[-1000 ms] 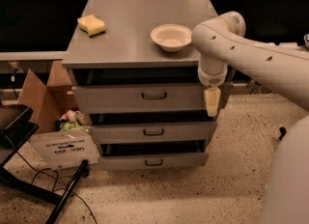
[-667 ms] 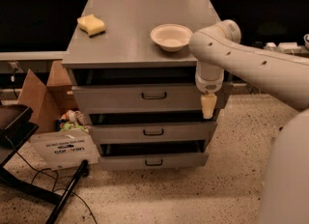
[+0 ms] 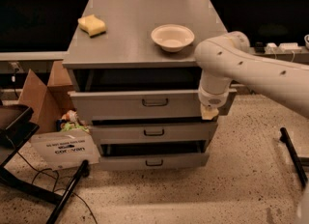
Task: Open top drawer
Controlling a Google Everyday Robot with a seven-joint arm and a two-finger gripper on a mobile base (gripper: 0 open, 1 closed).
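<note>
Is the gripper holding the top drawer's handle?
No, the gripper hangs at the right end of the top drawer, away from its central handle.

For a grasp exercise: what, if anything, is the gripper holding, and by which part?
Cannot be told. The gripper sits at the right end of the top drawer front, away from its handle.

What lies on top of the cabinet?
A white bowl and a yellow sponge. The arm covers the cabinet's front right corner; the gripper hangs at the top drawer's right end.
</note>
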